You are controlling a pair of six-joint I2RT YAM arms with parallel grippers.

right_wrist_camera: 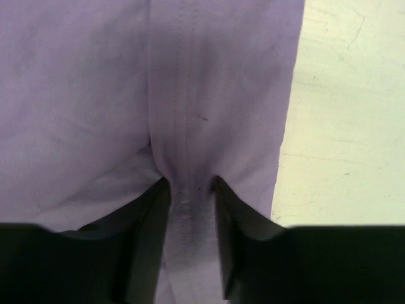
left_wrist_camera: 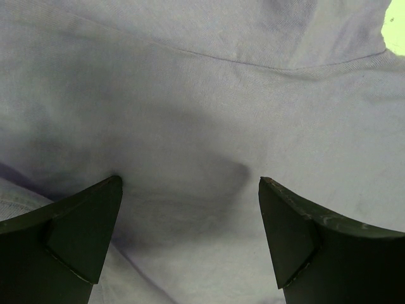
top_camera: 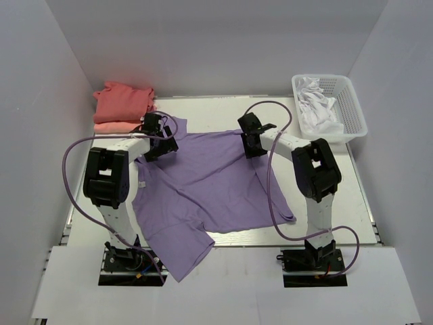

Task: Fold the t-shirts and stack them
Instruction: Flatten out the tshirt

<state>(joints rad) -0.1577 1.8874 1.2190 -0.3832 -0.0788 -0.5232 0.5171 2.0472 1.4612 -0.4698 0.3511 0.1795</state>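
Note:
A large lavender-purple t-shirt [top_camera: 203, 189] lies spread over the middle of the table, one sleeve hanging over the front edge. My left gripper [top_camera: 161, 139] is at its far left corner. In the left wrist view the gripper [left_wrist_camera: 190, 183] is open, fingers wide apart over the purple cloth [left_wrist_camera: 202, 95]. My right gripper [top_camera: 252, 143] is at the shirt's far right corner. In the right wrist view it [right_wrist_camera: 190, 183] is closing on a fold of the purple shirt [right_wrist_camera: 190, 95] at its hem. A coral-red shirt [top_camera: 123, 100] lies folded on a salmon-pink one [top_camera: 111, 126] at the back left.
A white plastic basket [top_camera: 352, 105] holding white cloth [top_camera: 316, 105] stands at the back right. White walls enclose the table on three sides. Purple cables loop from both arms. Bare table [right_wrist_camera: 348, 114] shows right of the shirt's edge.

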